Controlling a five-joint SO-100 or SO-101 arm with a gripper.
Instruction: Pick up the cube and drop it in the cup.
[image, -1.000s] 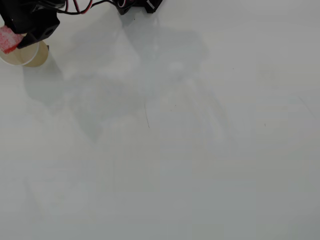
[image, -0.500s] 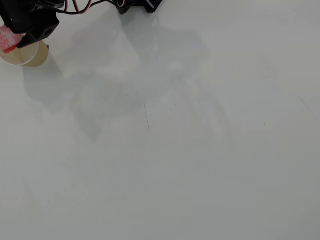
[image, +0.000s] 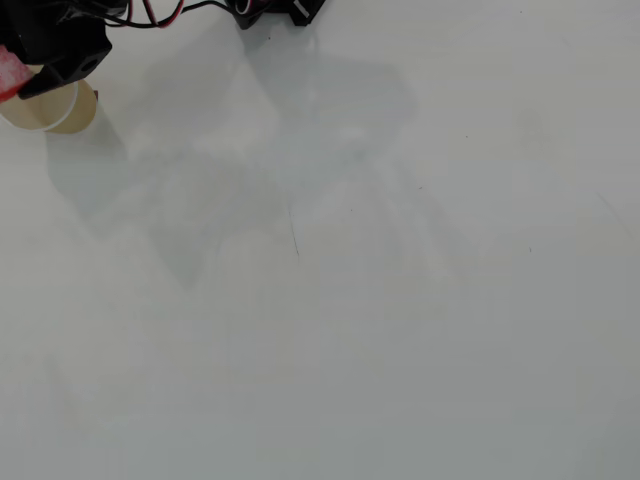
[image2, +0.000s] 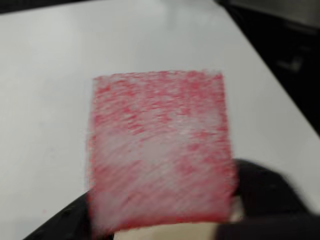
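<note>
White tabletop; gripper (image: 22, 80) jaws are opening to let go of the cube (image2: 160, 150) just past the cup (image: 62, 112) rim's left edge in the overhead view.

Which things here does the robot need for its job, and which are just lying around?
Needed for the job:
- the cube, red with whitish marks, in the opening gripper
- the cup, at the top left corner of the overhead view

Just there:
- the white table
- red and black wires at the top edge
- nothing else loose on the table
</note>
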